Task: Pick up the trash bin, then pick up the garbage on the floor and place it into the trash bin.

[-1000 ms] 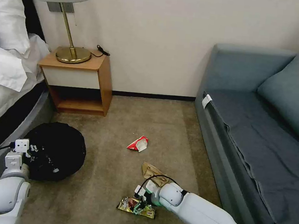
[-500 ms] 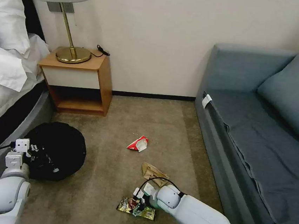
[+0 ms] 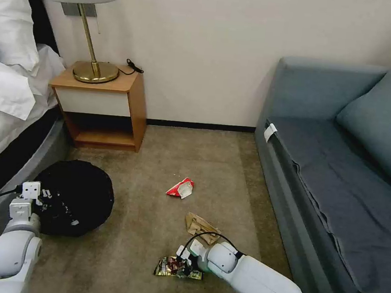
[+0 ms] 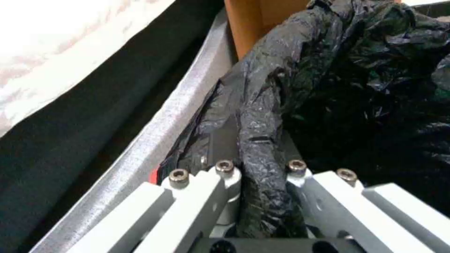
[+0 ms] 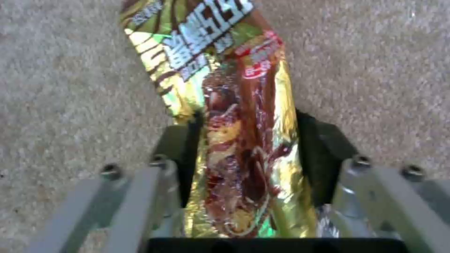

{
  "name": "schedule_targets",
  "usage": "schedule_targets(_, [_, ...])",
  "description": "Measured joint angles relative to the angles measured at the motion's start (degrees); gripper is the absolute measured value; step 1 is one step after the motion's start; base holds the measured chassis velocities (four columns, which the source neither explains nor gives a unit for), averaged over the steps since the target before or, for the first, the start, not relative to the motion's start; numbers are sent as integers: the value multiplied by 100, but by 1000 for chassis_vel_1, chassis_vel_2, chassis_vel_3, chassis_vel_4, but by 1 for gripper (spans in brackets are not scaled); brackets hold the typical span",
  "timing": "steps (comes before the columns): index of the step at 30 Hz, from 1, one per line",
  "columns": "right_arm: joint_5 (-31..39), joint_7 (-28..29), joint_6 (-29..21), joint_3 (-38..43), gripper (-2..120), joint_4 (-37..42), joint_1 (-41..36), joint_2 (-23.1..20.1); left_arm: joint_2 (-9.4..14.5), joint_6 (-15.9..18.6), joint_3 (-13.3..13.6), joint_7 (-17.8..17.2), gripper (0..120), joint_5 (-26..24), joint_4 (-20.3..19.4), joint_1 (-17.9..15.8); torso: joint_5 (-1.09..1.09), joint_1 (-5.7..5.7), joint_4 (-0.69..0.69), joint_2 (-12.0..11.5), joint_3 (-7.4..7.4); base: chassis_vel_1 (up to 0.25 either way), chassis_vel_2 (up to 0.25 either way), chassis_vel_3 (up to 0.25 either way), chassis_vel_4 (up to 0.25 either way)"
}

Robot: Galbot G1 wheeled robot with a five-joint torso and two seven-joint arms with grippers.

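Observation:
The trash bin, wrapped in crinkled black plastic, stands on the carpet beside the bed. My left gripper is shut on a fold of its bag at the rim, which shows pinched between the fingers in the left wrist view. Of the garbage, a gold-brown snack wrapper lies on the carpet, and my right gripper is closing on it. The right wrist view shows the wrapper between both fingers. A red-and-white wrapper and a crumpled tan paper lie farther off on the floor.
A wooden nightstand with a brass lamp stands against the wall. The bed runs along the left and a blue-grey sofa along the right. Open carpet lies between them.
My right gripper is now closing on the snack wrapper. The left arm and the bin have barely moved.

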Motion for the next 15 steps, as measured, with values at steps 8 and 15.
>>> schedule_targets(8, [3,-10,7,27,18,16,1,3,2,-7,6,3,4,-3,18,-13,0,0,0,0,1,0,0,0,0])
schedule_targets(15, [75,-9,3,215,0,215,54,-192,-17,-17,6,10,4,-7,8,-4,0,0,0,0,1,0,0,0,0])
